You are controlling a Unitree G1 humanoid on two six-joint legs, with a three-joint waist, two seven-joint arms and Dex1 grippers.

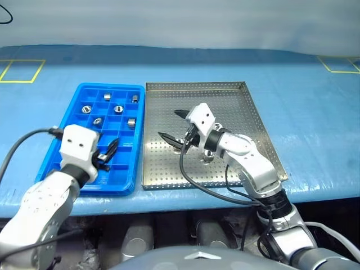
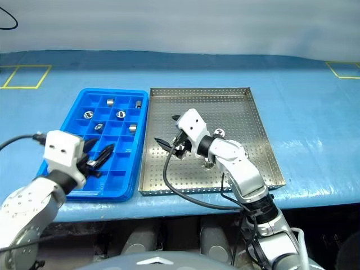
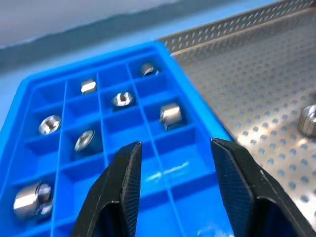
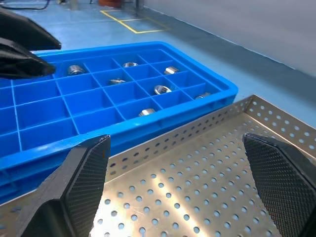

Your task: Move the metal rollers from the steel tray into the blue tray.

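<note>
Light-blue tabletop [image 1: 315, 112] is stretching wide, yellow tape squares [image 1: 22, 70] are sitting at its far corners, and a pale wall [image 1: 180, 22] is running behind it.

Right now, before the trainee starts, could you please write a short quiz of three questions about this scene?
1. True or false: the right gripper, above the steel tray, grips something.
2. The left gripper is above: A) the steel tray, B) the blue tray, C) neither tray.
3. Fill the gap: some metal rollers are not in the blue tray; they lie in the ___ tray.
Key: 1 false, it is open and empty; 2 B; 3 steel.
</note>
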